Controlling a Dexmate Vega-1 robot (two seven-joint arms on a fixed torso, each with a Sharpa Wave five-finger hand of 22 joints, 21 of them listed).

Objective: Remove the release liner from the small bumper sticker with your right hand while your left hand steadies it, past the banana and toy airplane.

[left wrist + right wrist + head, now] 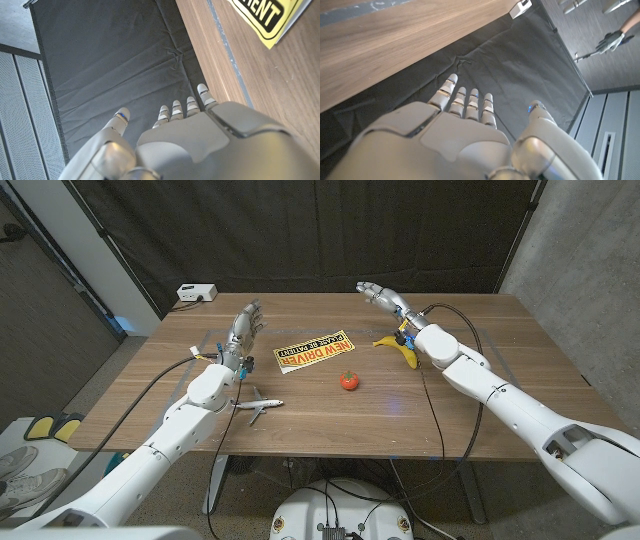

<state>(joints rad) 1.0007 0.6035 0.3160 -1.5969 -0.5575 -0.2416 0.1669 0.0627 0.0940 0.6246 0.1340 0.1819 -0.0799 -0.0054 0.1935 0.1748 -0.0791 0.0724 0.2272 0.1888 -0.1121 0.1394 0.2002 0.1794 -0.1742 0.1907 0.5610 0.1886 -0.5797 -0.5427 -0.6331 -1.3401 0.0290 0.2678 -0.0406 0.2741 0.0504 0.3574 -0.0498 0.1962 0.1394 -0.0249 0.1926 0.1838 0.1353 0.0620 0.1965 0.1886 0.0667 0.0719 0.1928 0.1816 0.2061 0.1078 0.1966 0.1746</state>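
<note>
Flanking the bumper sticker (314, 351), both hands seemingly empty, fingers extended.

Even, moderately bright overhead light falls on the worktop (330, 405), with soft, short shadows beneath my arms. The black curtain (330, 230) behind stays dim. Head view bends slightly at its edges. In the wrist views, my left hand (200, 140) and right hand (445, 145) appear sharp, without glare.

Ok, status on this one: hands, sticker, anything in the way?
Left robot hand open, beside sticker, not touching. Right robot hand open, raised near far edge. Sticker flat, liner unpeeled. Banana, tomato, airplane nearby, not blocking.
</note>
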